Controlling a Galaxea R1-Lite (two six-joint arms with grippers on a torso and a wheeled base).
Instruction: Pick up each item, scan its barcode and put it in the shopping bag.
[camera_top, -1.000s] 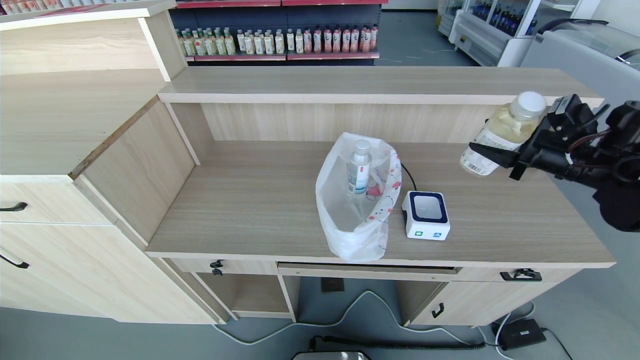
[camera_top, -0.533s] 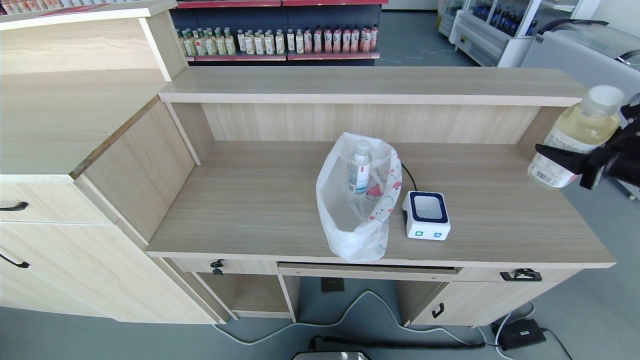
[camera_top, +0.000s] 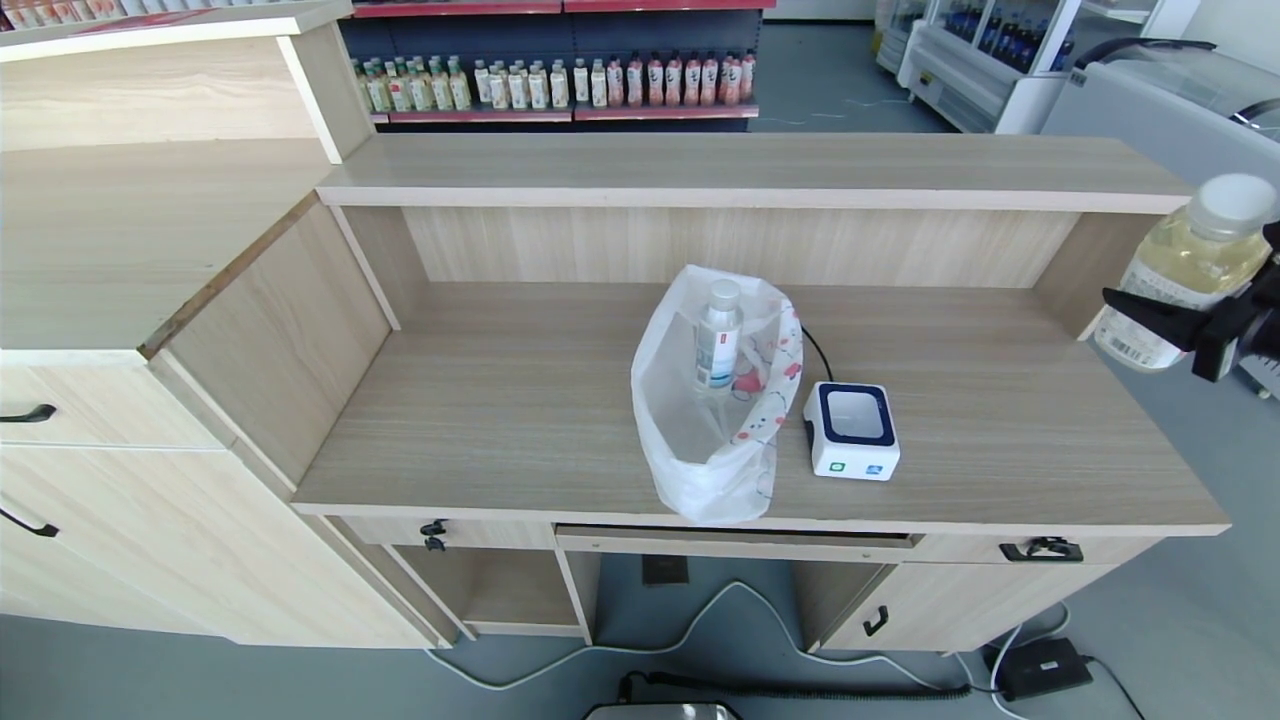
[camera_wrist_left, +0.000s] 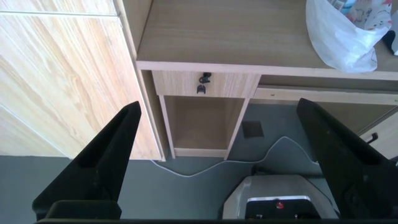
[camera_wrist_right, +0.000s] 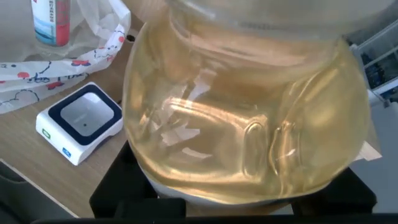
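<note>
A clear plastic bottle of pale yellow drink with a white cap (camera_top: 1190, 255) hangs in the air just past the right end of the worktop, tilted with its cap up. The right gripper (camera_top: 1150, 308) grasps it, its black fingers (camera_top: 1165, 312) clenched around the labelled lower half. In the right wrist view the same bottle (camera_wrist_right: 249, 124) looms close to the camera.

The light wood worktop (camera_top: 500, 400) has a raised ledge (camera_top: 750, 165) along its back and a taller cabinet block (camera_top: 150, 240) on its left. Near the middle stands a white translucent plastic shopping bag with a red-patterned edge (camera_top: 670, 430), its mouth open. Inside it a clear bottle with a white cap and a blue-and-white label (camera_top: 720, 340) stands upright. Just to the right of the bag sits a white box-shaped barcode scanner with a dark blue-framed window (camera_top: 852, 428), with a black cable (camera_top: 818, 352) running off behind it.

The left gripper (camera_wrist_left: 217, 106) hangs high in front of the worktop, above the grey floor (camera_wrist_left: 186, 193), its fingers (camera_wrist_left: 99, 168) released and spread wide apart.

Behind the worktop, a store shelf of bottled drinks (camera_top: 560, 85) lines the room, with glass-topped freezers (camera_top: 1000, 50) to the right. Cables (camera_top: 700, 610) trail on the floor below.
</note>
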